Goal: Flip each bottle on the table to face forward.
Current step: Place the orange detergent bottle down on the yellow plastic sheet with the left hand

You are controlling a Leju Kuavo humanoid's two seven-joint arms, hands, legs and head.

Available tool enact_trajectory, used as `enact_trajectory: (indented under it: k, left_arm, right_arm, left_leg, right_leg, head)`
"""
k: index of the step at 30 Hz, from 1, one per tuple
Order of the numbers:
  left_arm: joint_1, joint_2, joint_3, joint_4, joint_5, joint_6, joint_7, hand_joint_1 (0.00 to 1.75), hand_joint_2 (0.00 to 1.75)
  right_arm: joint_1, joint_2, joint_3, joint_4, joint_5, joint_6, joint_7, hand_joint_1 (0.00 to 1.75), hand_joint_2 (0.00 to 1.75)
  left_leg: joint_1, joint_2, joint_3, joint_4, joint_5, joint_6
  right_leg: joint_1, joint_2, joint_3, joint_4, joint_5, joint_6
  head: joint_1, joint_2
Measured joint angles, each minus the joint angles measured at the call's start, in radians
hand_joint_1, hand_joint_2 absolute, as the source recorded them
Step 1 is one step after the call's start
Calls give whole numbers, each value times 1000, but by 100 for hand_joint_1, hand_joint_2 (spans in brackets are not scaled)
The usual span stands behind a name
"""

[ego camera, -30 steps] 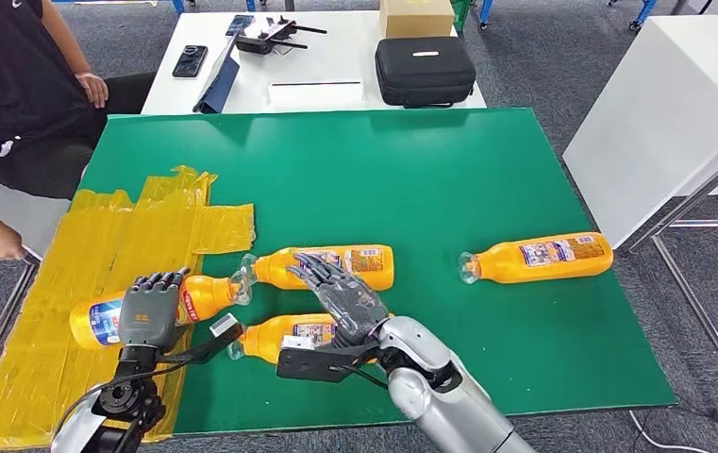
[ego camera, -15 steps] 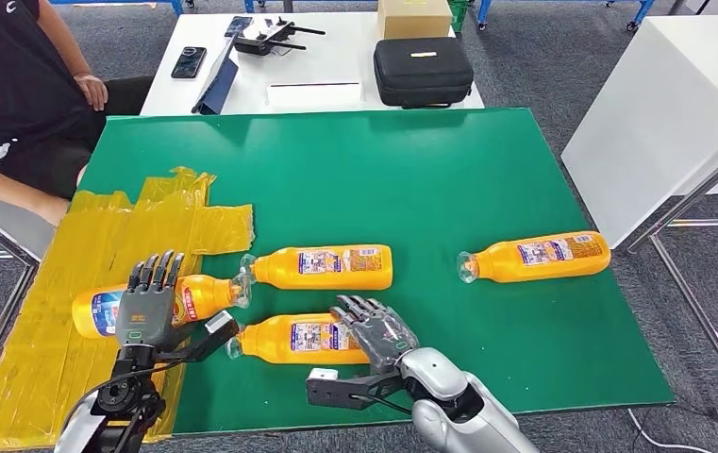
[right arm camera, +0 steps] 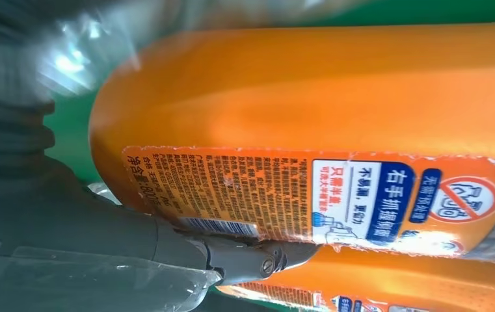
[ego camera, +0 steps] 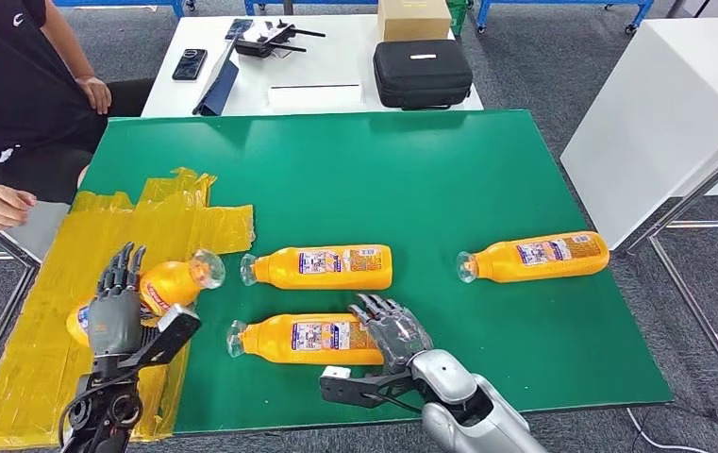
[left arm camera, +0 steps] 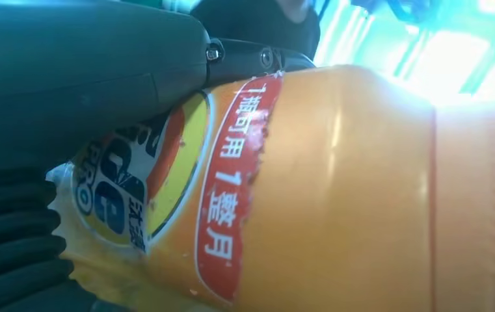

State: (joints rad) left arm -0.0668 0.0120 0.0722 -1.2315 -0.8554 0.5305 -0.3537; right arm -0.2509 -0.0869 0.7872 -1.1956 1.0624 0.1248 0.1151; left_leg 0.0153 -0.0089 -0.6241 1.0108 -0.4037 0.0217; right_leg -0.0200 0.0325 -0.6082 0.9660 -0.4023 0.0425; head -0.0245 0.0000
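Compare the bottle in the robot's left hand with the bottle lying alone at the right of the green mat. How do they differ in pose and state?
The left-hand bottle is gripped by the left hand and tilted, cap end raised, over the yellow plastic sheet; the lone right bottle lies flat on the green mat, untouched. The held bottle shows a red-banded label in the left wrist view; the lone bottle shows a small-print label with white panels. Both are orange with clear caps.

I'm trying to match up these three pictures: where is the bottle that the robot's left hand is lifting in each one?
Head view: the lifted bottle is at lower left, over the yellow plastic sheet, gripped by the left hand.
Left wrist view: it takes up most of the frame, red label band at centre.
Right wrist view: not in it; the orange bottles there lie by the right hand.
Shared landmark: the left hand, alongside the bottle in both.
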Motion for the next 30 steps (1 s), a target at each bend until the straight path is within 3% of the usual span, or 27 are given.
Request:
enact_trajectory:
  k: [5,10,11,14,15,24,30]
  left_arm:
    - [46,-35,27,-148,302,-50,-149,0,0]
    - [56,-53,31,-246,408,-70,-192,0,0]
    - [57,-55,31,-258,409,-71,-193,0,0]
    - [62,-58,31,-281,415,-74,-195,0,0]
    - [62,-60,31,-286,426,-77,-200,0,0]
    - [40,-70,31,-319,524,-105,-226,0,0]
    - [20,-70,28,-299,358,21,-175,0,0]
  right_arm:
    - [-26,31,-2,74,3,-7,-40,0,175]
    - [-62,75,2,156,1,-16,-54,0,175]
    - [-66,80,2,166,0,-16,-56,10,175]
    - [-75,91,2,189,0,-17,-60,140,175]
    - [-78,94,3,195,-1,-18,-62,173,175]
    - [-118,137,25,276,-21,-33,-73,175,175]
    - [-127,146,27,301,-28,-47,-73,175,175]
  left_leg:
    - [0,5,4,0,-3,-4]
    - [3,6,11,-1,-8,-2]
    - [4,6,12,-1,-8,-3]
    - [6,6,13,-1,-6,-5]
    - [7,7,14,-1,-6,-6]
    - [8,11,19,-1,-7,-11]
    - [8,11,21,-1,-7,-11]
  right_leg:
    - [1,5,-2,-1,0,-1]
    - [5,8,-2,-1,0,-2]
    - [6,8,-1,-1,0,-2]
    - [8,8,0,-1,0,-2]
    - [8,8,0,-1,0,-3]
    - [9,14,3,-1,0,-3]
    - [9,15,4,-1,0,-4]
  head:
    - [0,0]
    - [0,0]
    - [0,0]
    - [0,0]
    - [0,0]
    - [0,0]
    - [0,0]
